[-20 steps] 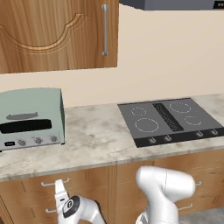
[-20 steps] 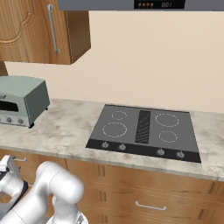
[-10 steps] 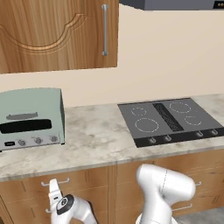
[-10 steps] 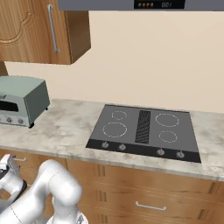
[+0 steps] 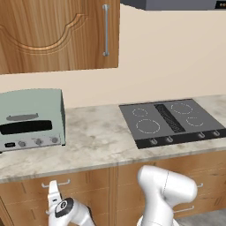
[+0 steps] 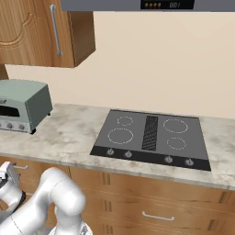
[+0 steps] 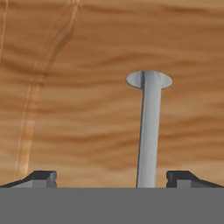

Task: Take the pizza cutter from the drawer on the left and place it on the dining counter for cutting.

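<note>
Kitchen worktop carries a toaster oven (image 5: 30, 120) and cooktop (image 6: 153, 139). Below left, your gripper (image 7: 111, 179) stands wide open, jaws straddling the shut drawer (image 7: 87, 109) handle (image 7: 148, 127). Pizza cutter presumably inside, unseen. Risk: handle sits off-centre, so closing may slip.
</note>
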